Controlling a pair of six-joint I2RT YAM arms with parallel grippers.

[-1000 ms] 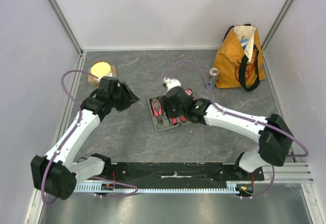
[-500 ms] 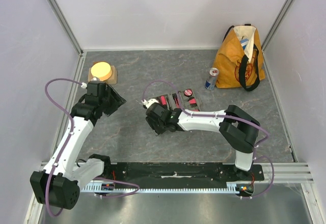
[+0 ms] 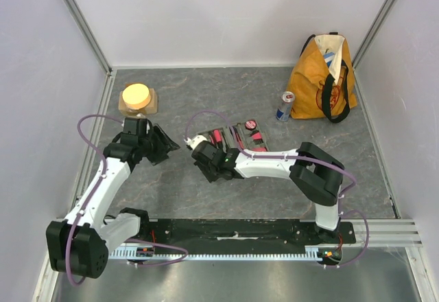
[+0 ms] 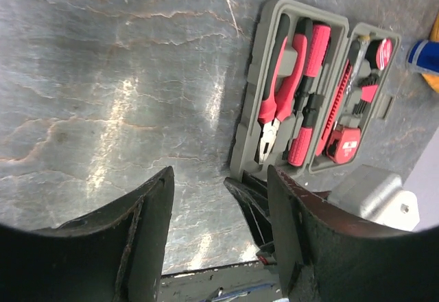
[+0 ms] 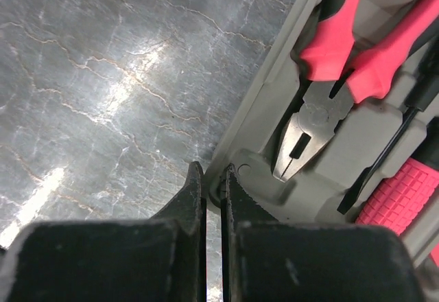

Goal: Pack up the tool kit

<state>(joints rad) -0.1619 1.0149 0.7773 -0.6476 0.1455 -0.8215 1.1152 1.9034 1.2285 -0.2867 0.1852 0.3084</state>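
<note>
The tool kit (image 3: 240,137) lies open mid-table, a flat grey case (image 4: 250,110) with red-and-black pliers (image 4: 278,89) and a screwdriver (image 4: 312,48) in its moulded slots. My right gripper (image 3: 212,154) is at the case's near-left corner. In the right wrist view the right gripper (image 5: 212,175) is shut on the thin grey rim (image 5: 247,130), just beside the pliers' nose (image 5: 302,141). My left gripper (image 3: 169,145) hovers a little to the left of the case. The left gripper (image 4: 219,178) is open, with table, the case's corner and the right gripper's tips showing between its fingers.
An orange tote bag (image 3: 322,75) stands at the back right with a drink can (image 3: 285,106) beside it. A yellow round object on a wooden block (image 3: 137,97) sits at the back left. Walls close in the table on three sides.
My right arm swung from above the case to its near-left corner and its jaws closed on the rim. The left gripper moved a little lower, still open.
</note>
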